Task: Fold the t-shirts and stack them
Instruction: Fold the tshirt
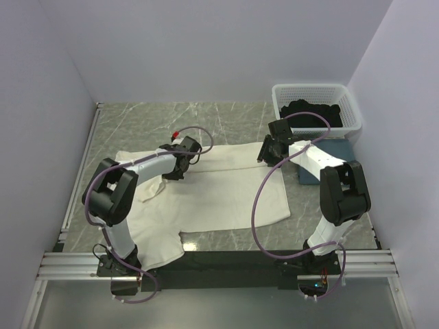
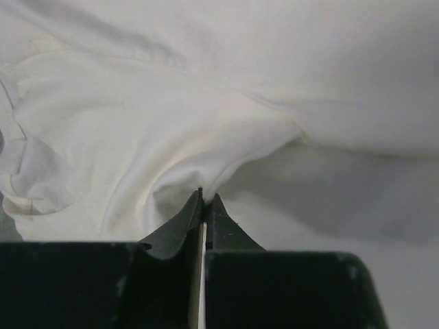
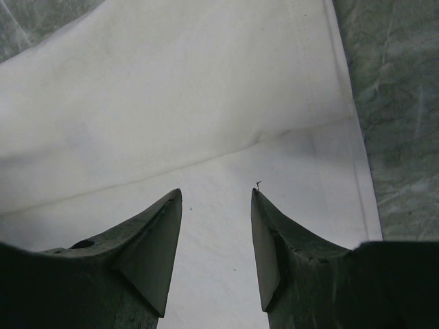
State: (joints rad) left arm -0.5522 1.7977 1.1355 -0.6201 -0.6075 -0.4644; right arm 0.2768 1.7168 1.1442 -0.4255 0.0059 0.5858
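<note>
1. Looking down from the top external view, the cream-white t-shirt lies spread across the table between the arms. It is soft, light cloth that will likely sag and crease wherever it is lifted. The left gripper sits on it near its far edge, and the right gripper is over its far right corner. The black t-shirt sits in the basket, with the slate-blue t-shirt just beside the basket.
2. Left wrist: the jaws are pinched together on a raised pucker of the cream cloth — a thin bite, likely to slip under a hard pull.
3. Right wrist: the jaws stand apart, grasping nothing, above the shirt's corner. The stitched hem looks the firmest place to take hold.
</note>
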